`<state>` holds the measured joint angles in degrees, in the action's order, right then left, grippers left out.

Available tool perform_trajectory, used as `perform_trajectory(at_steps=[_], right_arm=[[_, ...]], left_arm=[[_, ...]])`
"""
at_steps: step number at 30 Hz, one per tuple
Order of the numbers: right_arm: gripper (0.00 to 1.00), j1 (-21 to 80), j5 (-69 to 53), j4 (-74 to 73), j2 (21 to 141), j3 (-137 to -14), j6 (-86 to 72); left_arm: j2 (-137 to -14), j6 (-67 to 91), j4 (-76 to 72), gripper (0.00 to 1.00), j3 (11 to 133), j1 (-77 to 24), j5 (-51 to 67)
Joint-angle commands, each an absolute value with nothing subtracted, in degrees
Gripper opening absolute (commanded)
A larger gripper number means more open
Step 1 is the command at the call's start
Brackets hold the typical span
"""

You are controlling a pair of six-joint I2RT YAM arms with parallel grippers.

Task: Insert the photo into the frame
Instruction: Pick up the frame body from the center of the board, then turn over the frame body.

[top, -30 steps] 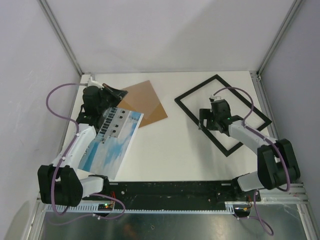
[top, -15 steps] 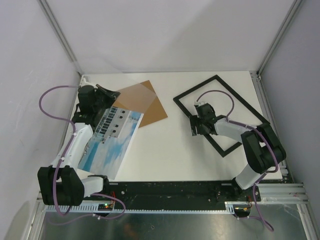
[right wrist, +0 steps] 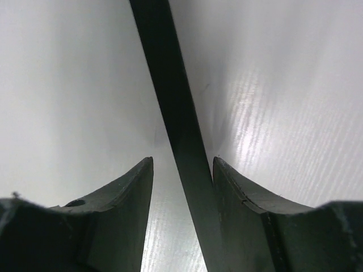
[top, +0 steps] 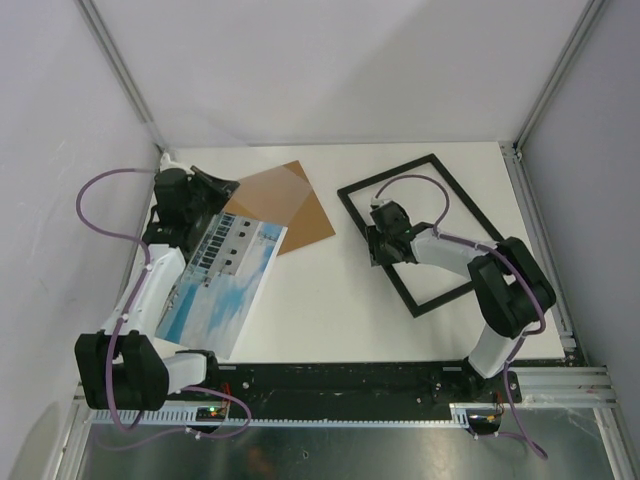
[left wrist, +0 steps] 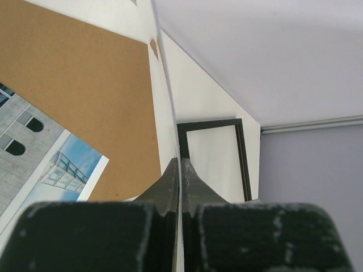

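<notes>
Looking down on a white table point(top: 320, 310) from above, with 6 o'clock at the near edge, where two robot arms are bolted side by side. One photo point(top: 225, 280), a print of a white building against blue sky, sits at about 8 o'clock, slanting from the near left toward the centre. The left gripper point(left wrist: 180, 165) is at the photo's far left corner, with its two fingers pressed together on the thin edge of a clear sheet held up above the table, pinching it. One frame point(top: 390, 174), a thin black rectangle turned at an angle, lies flat on the table at about 2 o'clock, well apart from the photo. The right gripper point(right wrist: 183, 160) is at the frame's left rail with its two fingers spread to either side of the black bar. In its wrist view the right-hand finger touches the bar and a gap shows beside the other. One plain brown backing board point(top: 290, 205) lies farther back at about 11 o'clock, between the photo's far end and the frame, with its near part hidden under the photo.
</notes>
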<state>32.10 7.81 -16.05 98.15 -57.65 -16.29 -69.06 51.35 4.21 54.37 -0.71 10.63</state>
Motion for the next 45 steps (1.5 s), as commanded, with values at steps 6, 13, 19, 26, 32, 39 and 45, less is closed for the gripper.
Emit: perform_trajectory(at_steps=[6,13,19,26,32,39,45], right_arm=[[0.56,35.59,11.55,-21.37,102.54,-61.00,-16.40],[0.28,36.17,9.24,-23.00,101.99,-61.14,-16.37],[0.02,34.60,6.20,-26.59,97.82,-65.36,-18.20],[0.00,33.49,1.38,-33.53,92.26,-76.91,-20.36],[0.00,32.06,-5.77,-36.88,88.81,-87.23,-25.95],[0.00,30.45,-17.35,-32.78,85.86,-96.70,-37.54],[0.00,27.91,-26.19,-17.33,82.10,-93.73,-54.74]], left_arm=[[-69.07,48.74,2.41,0.00,59.08,-0.18,10.51],[-69.75,48.39,2.69,0.00,59.83,-0.18,10.43],[-70.58,47.79,3.18,0.00,61.22,-0.18,11.42],[-69.37,45.38,5.72,0.00,61.77,-0.18,9.78],[-67.35,42.68,7.96,0.00,61.59,-0.18,6.15],[-66.47,41.44,8.69,0.00,62.22,-0.18,5.33],[-65.97,40.97,8.95,0.00,62.64,-0.18,6.04]])
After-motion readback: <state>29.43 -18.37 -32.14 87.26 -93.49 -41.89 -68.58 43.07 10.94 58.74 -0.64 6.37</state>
